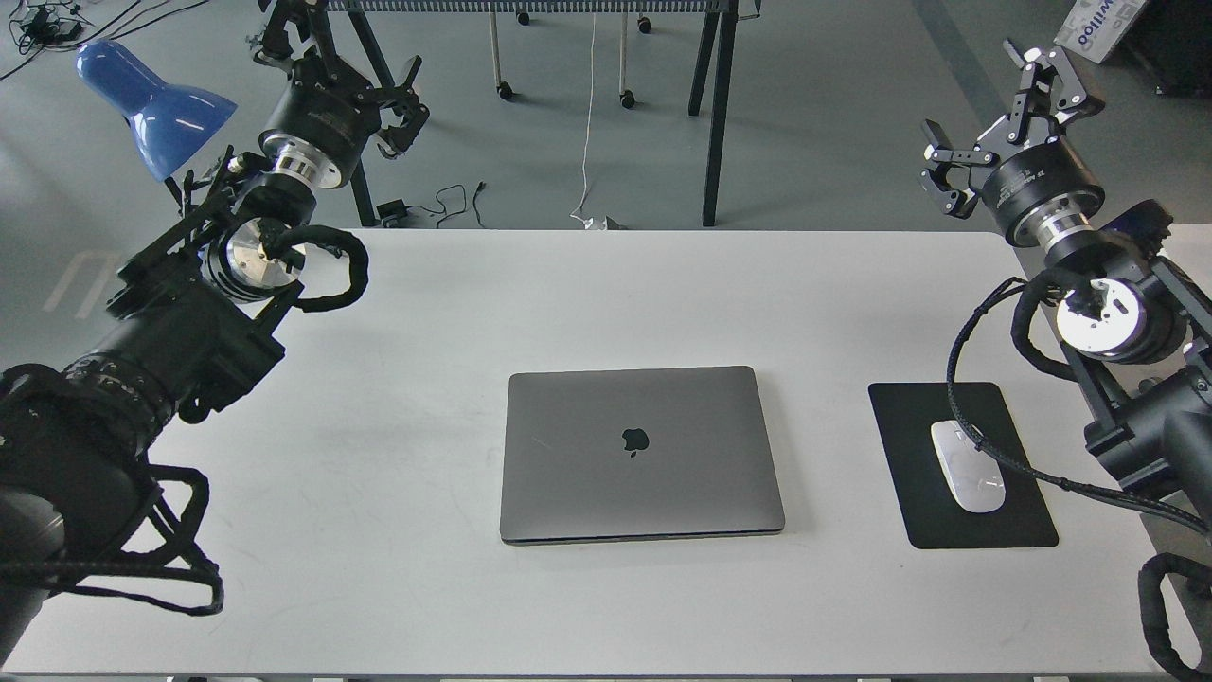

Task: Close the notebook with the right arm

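Your notebook (642, 455) lay shut and flat at the middle of the tabletop (426, 568), well apart from your right arm's fingers (949, 156), which were spread wide, holding nothing, raised beyond the far right corner.

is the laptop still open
No, the laptop lies flat on the table with its lid down and the logo facing up; the right gripper is raised away from it.
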### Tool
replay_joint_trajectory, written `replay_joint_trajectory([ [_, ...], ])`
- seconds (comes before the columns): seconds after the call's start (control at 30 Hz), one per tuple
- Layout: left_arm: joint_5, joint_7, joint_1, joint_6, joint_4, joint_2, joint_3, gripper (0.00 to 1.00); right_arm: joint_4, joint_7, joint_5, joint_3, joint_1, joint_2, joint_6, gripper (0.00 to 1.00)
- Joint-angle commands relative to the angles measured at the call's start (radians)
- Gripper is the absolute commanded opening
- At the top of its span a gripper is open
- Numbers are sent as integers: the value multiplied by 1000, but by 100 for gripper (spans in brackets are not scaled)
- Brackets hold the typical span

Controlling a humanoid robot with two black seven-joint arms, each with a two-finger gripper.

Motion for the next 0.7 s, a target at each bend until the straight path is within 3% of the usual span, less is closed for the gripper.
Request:
replay_joint_trajectory([
  [0.0,0,-1,-1,0,0,0,0,100,-58,-30,133,25,23,3,0,100],
  [0.13,0,1,-1,0,0,1,0,100,-132,-71,277,14,73,-3,4,100],
  [0.67,-1,-4,1,0,0,1,0,100,-137,-59,294,-52,84,24,61,100],
])
